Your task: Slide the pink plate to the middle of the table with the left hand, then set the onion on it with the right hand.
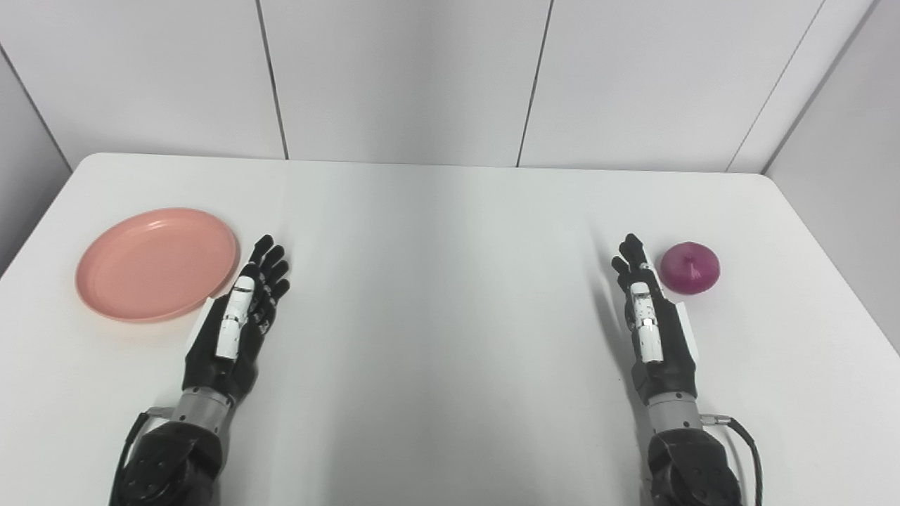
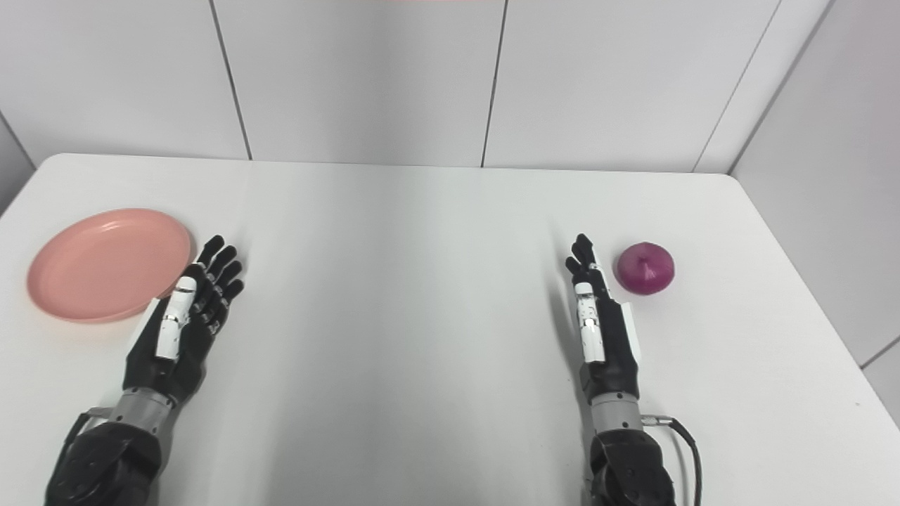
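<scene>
The pink plate (image 1: 156,263) lies flat on the white table (image 1: 450,281) at the far left. My left hand (image 1: 241,316) rests just right of the plate's rim, fingers straight and apart, holding nothing. The purple onion (image 1: 690,267) sits on the table at the right. My right hand (image 1: 650,316) stands edge-up just left of the onion, fingers extended, holding nothing and a small gap away from it. Both also show in the right eye view: plate (image 2: 109,263), onion (image 2: 645,268).
White wall panels (image 1: 422,77) stand behind the table's far edge. The table's right edge (image 1: 830,253) runs close to the onion. The plate lies near the table's left edge.
</scene>
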Robot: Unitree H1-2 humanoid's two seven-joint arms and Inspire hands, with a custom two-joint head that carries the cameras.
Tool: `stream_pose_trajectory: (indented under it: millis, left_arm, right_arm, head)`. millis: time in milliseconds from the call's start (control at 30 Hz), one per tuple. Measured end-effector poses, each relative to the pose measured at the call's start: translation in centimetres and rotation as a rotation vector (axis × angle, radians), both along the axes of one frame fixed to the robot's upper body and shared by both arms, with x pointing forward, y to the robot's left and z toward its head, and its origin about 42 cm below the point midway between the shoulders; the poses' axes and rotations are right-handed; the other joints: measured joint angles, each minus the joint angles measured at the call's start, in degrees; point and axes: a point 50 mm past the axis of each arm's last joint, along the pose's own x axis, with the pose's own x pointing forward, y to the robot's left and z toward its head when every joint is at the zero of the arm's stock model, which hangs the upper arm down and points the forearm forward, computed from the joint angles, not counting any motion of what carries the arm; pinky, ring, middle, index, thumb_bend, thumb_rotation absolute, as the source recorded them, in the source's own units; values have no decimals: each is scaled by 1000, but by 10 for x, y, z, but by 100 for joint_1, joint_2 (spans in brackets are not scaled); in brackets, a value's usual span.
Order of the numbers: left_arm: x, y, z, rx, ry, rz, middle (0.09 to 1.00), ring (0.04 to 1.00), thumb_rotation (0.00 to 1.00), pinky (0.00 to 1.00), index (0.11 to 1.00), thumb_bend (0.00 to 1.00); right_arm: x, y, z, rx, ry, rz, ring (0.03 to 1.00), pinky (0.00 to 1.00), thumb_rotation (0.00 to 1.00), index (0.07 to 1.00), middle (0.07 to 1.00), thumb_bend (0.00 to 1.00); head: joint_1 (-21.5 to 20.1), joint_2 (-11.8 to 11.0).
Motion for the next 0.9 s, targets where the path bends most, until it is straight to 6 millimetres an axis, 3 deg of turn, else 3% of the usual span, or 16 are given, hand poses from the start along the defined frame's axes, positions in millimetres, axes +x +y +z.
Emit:
stream_pose_trajectory:
  millis: [200, 367, 467, 733, 900]
  left_arm:
    - [-2, -10, 1, -11, 0, 9, 976, 977, 1000, 989, 957, 417]
    - [-2, -20, 1, -37, 1, 19, 970, 967, 1000, 982, 955, 395]
    - [-2, -26, 1, -56, 2, 33, 970, 966, 1000, 977, 954, 395]
    - [-2, -43, 1, -52, 8, 37, 964, 960, 1000, 971, 947, 397]
    - [-2, -53, 1, -55, 10, 40, 971, 965, 1000, 981, 955, 410]
  right_arm:
    - [-1, -1, 1, 5, -4, 11, 982, 1000, 1000, 984, 988, 172]
    - [-1, -4, 2, 6, -3, 24, 990, 1000, 1000, 986, 992, 134]
    - [-1, -8, 2, 7, -3, 27, 996, 1000, 1000, 984, 994, 116]
    - [-1, -22, 3, 6, 3, 48, 1000, 1000, 1000, 991, 1000, 149]
    - [-2, -27, 3, -6, 6, 48, 1000, 1000, 1000, 1000, 1000, 46]
  head:
    - [238, 0]
    - [843, -26]
    - [967, -35]
    - [1750, -132]
    - [2171, -255]
